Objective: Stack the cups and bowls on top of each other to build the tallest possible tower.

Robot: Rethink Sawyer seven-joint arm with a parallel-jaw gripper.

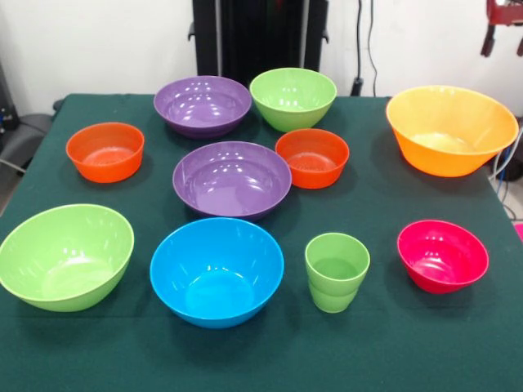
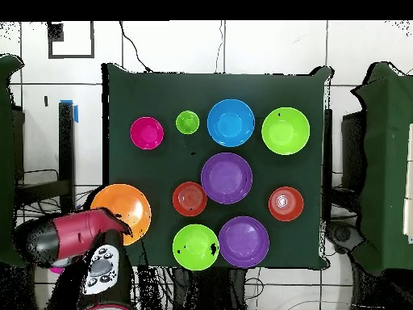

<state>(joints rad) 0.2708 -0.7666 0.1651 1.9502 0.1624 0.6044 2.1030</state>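
**Moving beside ten loose pieces**

Hanging at the top right corner of the front view, the gripper (image 1: pixel 502 24) shows only as a red and black piece, and whether it is open or closed cannot be told. It holds nothing that can be seen.

Directly below it on the green table (image 1: pixel 384 359) sits the large orange bowl (image 1: pixel 451 131), the nearest piece. Further from the gripper along the same row stand the closer green bowl (image 1: pixel 293 98) and the edge purple bowl (image 1: pixel 203 106). The closer red bowl (image 1: pixel 312 158) sits just beside the middle purple bowl (image 1: pixel 232 180). The farther red bowl (image 1: pixel 105 151) is well off to the left. Farthest from the gripper runs the front row: the pink bowl (image 1: pixel 442 255), the cup (image 1: pixel 337 271), the blue bowl (image 1: pixel 216 271) and the farther green bowl (image 1: pixel 65 256). Every piece stands mouth up on the cloth.

From overhead the arm (image 2: pixel 77 232) lies at the lower left, its end over the rim of the large orange bowl (image 2: pixel 121 211); the gripper itself cannot be made out. Next out come the closer red bowl (image 2: pixel 189 198) and the closer green bowl (image 2: pixel 195 246), then the middle purple bowl (image 2: pixel 227 178) and the edge purple bowl (image 2: pixel 244 240). The farther red bowl (image 2: pixel 285 203) sits beyond those. The pink bowl (image 2: pixel 147 132), cup (image 2: pixel 187 122), blue bowl (image 2: pixel 231 123) and farther green bowl (image 2: pixel 285 130) line the opposite side.
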